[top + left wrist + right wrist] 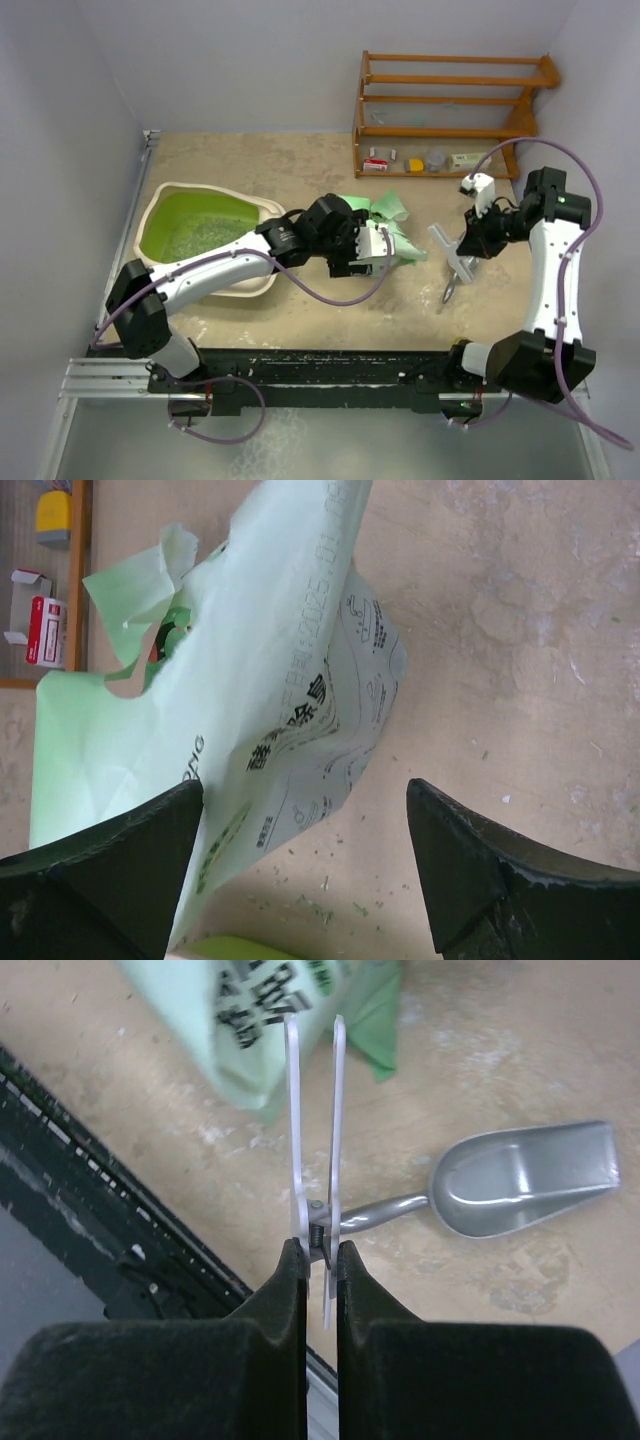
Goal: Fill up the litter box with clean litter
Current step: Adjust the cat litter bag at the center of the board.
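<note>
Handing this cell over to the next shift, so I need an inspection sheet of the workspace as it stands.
Surface: beige tabletop, blotchy; stray granules beside the green bag.
Job's things: litter box at left, clean litter partly covering its green floor.
Clutter: green bag lying centre; metal scoop empty.
Grippers: left gripper open over green bag; right gripper shut on white clip.
Cables: purple cables looped along both arms.
Surroundings: wooden rack at back, small items on its lowest level.

Pale grey walls [250,60]; mottled beige tabletop [300,160], wooden rack [450,100] at back
</note>
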You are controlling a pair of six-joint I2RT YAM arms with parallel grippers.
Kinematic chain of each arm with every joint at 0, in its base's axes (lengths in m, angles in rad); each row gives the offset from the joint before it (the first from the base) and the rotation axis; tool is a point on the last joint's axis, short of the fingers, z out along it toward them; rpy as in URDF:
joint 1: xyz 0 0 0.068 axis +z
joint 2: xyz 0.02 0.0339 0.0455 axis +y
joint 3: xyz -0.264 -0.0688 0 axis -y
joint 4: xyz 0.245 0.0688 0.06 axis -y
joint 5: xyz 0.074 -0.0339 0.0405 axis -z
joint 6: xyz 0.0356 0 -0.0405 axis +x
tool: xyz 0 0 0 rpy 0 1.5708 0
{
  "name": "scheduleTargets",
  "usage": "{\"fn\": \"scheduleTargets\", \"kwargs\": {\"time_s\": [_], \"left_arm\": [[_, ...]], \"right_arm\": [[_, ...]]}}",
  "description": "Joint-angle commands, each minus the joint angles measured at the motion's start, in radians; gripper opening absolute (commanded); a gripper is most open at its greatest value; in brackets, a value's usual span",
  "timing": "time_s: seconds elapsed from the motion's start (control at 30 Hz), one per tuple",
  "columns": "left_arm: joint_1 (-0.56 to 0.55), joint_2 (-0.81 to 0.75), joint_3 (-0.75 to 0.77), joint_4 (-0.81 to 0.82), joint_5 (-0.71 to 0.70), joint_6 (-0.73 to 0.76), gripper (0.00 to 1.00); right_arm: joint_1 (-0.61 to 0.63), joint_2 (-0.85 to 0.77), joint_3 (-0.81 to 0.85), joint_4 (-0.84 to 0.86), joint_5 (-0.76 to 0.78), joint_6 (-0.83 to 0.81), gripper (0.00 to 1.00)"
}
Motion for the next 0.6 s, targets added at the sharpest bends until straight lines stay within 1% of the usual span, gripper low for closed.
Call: {"fn": "scheduleTargets", "kwargs": {"time_s": [0.0, 0.13, 0.3, 0.37, 0.47, 0.57], "left_arm": [[0.002, 0.035, 0.011, 0.146, 0.051, -0.046, 0.80], [0.000, 0.079, 0.075, 0.171, 0.057, -0.051, 0.80], [-0.046, 0.113, 0.134, 0.156, 0.046, -0.016, 0.81], [-0.072, 0.129, 0.140, 0.134, 0.023, 0.019, 0.81], [-0.079, 0.163, 0.133, 0.095, 0.007, 0.054, 0.82], [-0.077, 0.170, 0.088, 0.126, -0.032, 0.073, 0.82]], "right_arm": [[0.050, -0.098, -0.040, -0.081, 0.015, -0.127, 0.00], [0.055, -0.117, -0.032, -0.078, 0.039, -0.129, 0.00], [0.055, -0.087, -0.006, -0.093, 0.033, -0.135, 0.00], [0.056, -0.077, 0.005, -0.093, 0.023, -0.132, 0.00], [0.055, -0.069, 0.022, -0.106, 0.000, -0.135, 0.00], [0.055, -0.073, 0.029, -0.115, -0.005, -0.153, 0.00]]}}
